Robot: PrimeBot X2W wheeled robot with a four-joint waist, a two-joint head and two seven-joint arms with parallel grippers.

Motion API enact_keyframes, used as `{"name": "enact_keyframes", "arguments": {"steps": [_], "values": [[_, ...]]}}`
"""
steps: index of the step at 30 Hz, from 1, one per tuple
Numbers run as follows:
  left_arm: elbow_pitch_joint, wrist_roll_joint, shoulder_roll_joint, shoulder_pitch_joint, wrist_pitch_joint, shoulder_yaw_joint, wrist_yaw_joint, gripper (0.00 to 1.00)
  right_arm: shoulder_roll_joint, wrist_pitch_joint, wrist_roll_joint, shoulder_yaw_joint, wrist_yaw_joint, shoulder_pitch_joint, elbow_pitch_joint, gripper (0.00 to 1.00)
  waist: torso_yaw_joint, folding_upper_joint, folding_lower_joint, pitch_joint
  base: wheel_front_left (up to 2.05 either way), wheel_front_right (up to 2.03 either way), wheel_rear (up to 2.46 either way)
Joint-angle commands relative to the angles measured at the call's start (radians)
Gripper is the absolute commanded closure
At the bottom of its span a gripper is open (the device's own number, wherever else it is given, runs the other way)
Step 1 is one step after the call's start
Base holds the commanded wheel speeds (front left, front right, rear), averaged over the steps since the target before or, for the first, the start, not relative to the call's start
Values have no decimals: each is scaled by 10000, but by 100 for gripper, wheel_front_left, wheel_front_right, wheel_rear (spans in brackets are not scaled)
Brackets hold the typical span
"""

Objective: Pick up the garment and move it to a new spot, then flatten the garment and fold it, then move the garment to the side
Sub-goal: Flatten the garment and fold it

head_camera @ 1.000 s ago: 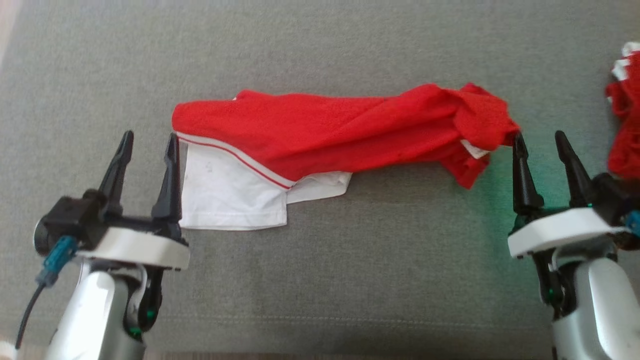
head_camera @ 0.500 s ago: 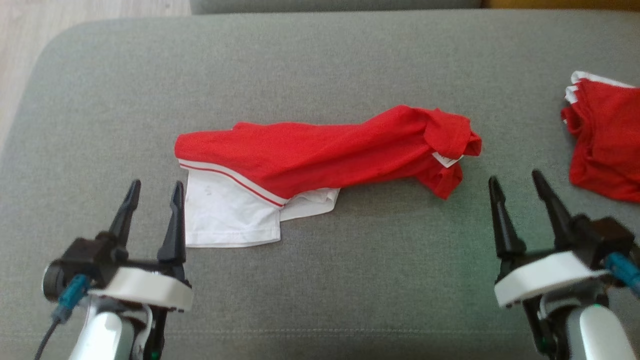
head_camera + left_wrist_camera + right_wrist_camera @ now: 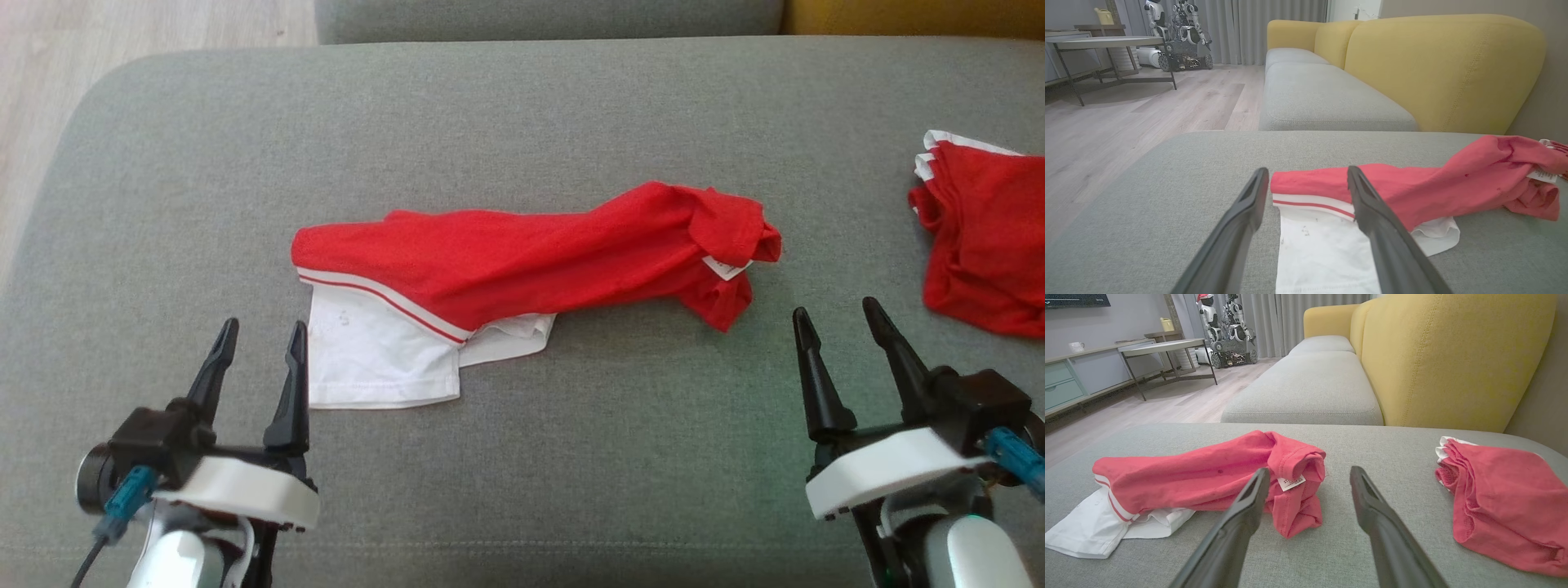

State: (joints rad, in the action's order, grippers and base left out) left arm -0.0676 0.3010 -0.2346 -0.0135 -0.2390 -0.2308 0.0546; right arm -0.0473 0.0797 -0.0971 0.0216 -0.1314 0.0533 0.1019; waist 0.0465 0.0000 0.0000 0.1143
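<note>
Garment (image 3: 531,261) centred on cushion (image 3: 522,106) | red pile (image 3: 988,237) near right edge

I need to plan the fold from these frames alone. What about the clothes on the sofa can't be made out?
Red and white garment, all views: bunched folds hide which parts are sleeves, neck or hem.
Its label, right wrist view: print too small to read.
Its white part, left wrist view: cut by the bottom edge, partly behind a finger of the left gripper.
Second red garment, head view: cut by the right edge.
</note>
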Motion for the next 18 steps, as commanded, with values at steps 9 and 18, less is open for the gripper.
{"name": "enact_keyframes", "arguments": {"steps": [9, 18], "values": [[412, 8, -227, -535, -26, 247, 95, 0, -30, 217, -4, 241, 7, -457, 171, 0, 144, 0, 0, 173, 0, 0, 0], [365, 0, -101, -1112, -92, 50, -72, 0, -52, 362, 36, 511, 7, -1548, -1002, 0, 584, 0, 0, 781, 0, 0, 0]]}}
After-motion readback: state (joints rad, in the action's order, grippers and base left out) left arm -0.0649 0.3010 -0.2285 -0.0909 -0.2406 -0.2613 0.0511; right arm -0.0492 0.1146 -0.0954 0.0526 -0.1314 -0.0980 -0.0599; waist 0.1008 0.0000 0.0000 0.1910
